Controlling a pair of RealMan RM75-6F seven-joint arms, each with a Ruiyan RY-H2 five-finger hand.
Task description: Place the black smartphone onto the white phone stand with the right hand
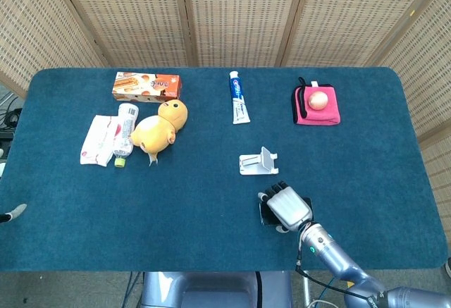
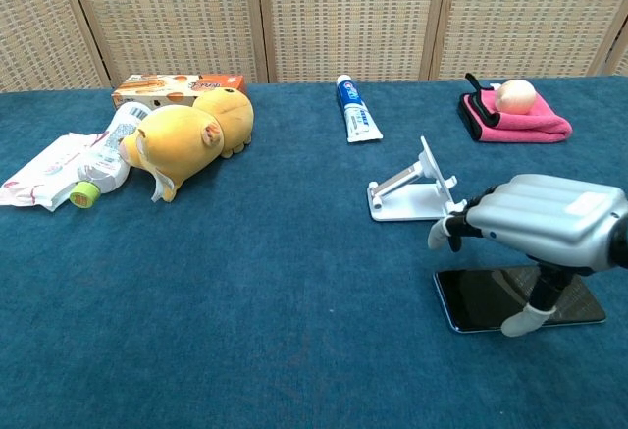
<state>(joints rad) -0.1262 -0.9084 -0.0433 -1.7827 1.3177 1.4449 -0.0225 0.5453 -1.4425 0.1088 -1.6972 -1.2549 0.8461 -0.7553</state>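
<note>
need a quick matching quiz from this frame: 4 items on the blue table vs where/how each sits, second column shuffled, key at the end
Things:
1. black smartphone
2. white folding phone stand
3. blue-and-white toothpaste tube
4. yellow plush duck

Places or states:
A. lying on its side next to a clear plastic bottle
B. far edge of the table, between the orange snack box and the folded pink cloth
C. flat on the table, under the right hand
D. empty, just beyond the phone

Pairs: 1-C, 2-D, 3-B, 4-A
</note>
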